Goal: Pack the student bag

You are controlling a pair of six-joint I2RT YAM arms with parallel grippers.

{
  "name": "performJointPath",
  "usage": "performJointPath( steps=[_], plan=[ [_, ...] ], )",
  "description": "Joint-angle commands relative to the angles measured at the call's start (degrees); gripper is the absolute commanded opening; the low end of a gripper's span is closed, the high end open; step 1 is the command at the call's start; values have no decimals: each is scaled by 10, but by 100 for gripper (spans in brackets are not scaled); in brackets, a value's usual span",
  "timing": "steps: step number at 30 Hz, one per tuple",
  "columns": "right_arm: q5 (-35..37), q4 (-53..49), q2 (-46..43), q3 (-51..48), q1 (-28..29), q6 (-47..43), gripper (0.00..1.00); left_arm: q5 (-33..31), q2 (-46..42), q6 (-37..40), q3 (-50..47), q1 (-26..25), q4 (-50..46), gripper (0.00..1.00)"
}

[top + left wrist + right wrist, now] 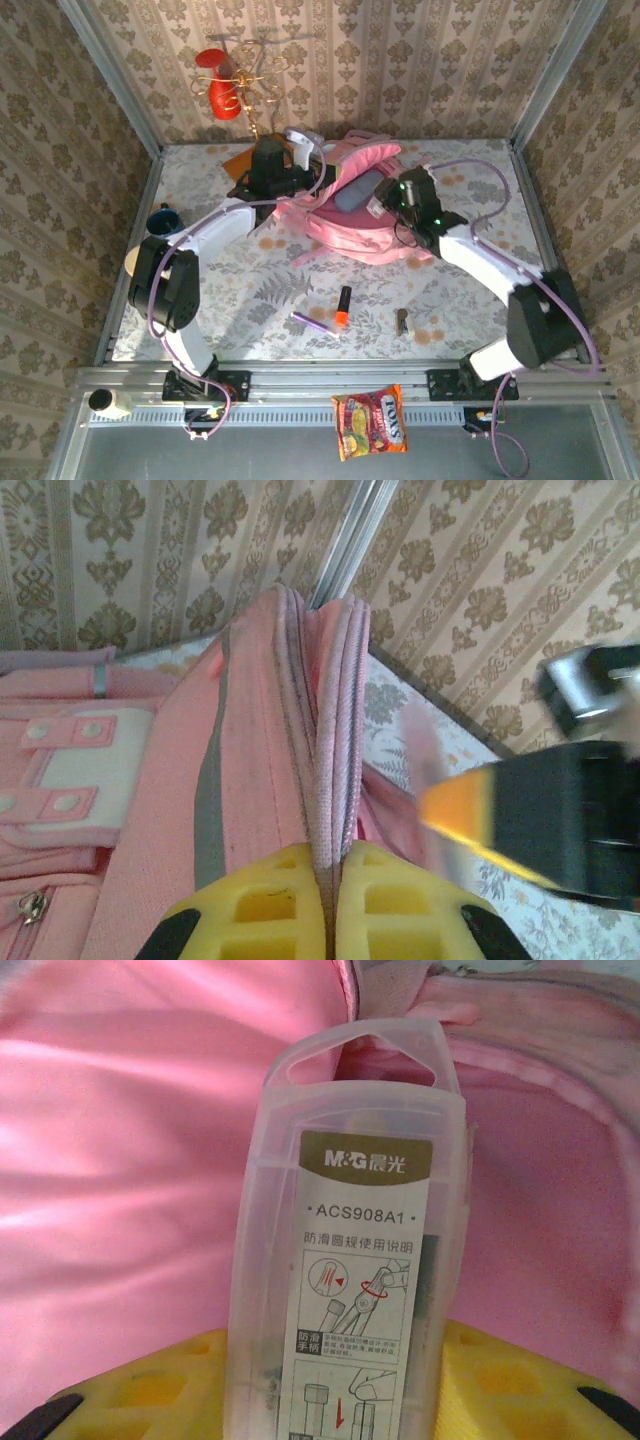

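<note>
Because the student bag (345, 235) is soft, light fabric that sags and folds, it will likely handle best by its firmer zipped rim. The left gripper (335, 905) has exactly that, jaws pinched tight on the pink edge. The bag lies at upper centre of the top view, its mouth apparently open. The right gripper (340, 1390) clamps a clear plastic case (350, 1210) at a narrow gap, over the pink lining. The case's contents are obscured by its label, the bag's depth is hidden, and a blurred orange-and-black shape (500, 820) at the right of the left wrist view cannot be identified.
</note>
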Motion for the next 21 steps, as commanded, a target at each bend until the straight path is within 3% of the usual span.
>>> performJointPath(
  steps=[1,10,15,17,21],
  plan=[
    [-6,53,71,41,0,58,35,21,1,-40,49,6,58,0],
    [34,62,227,146,27,123,36,32,20,-48,82,3,55,0],
    [7,112,280,208,45,121,40,32,24,-47,82,1,54,0],
    [-11,105,282,218,44,101,46,32,21,-48,80,2,54,0],
    [-1,65,239,177,36,48,68,31,14,-46,69,5,54,0]
  ],
)
